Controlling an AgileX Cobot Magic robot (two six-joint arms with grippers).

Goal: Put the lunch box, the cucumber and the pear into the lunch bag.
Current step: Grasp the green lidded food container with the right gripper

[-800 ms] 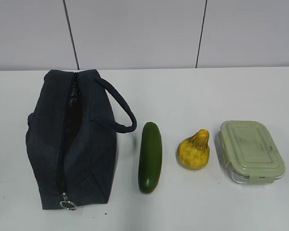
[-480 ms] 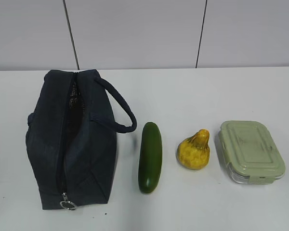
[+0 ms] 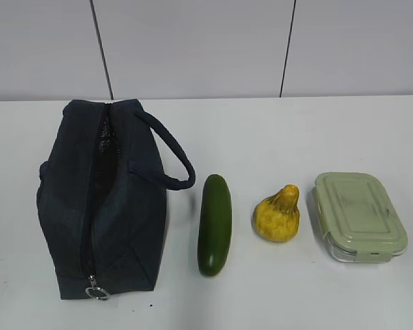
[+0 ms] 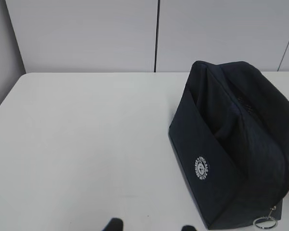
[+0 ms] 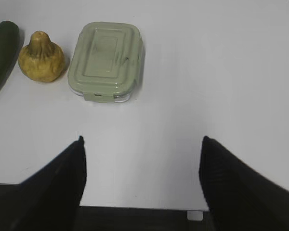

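On tabletop, lunch bag [image 3: 103, 199], cucumber [image 3: 215, 224], pear [image 3: 278, 214], lunch box [image 3: 358, 216] unmoved since earlier; left gripper [image 4: 148, 225] partly spread, right gripper [image 5: 142, 144] wide, both empty.

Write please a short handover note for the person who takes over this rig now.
Left gripper: open, empty, above the table left of the bag.
Right gripper: open wide, empty, short of the box.
Bag unzipped on top. To its right lie, in a row, cucumber, pear and box.
Done: nothing packed.
Left: all three into the bag.
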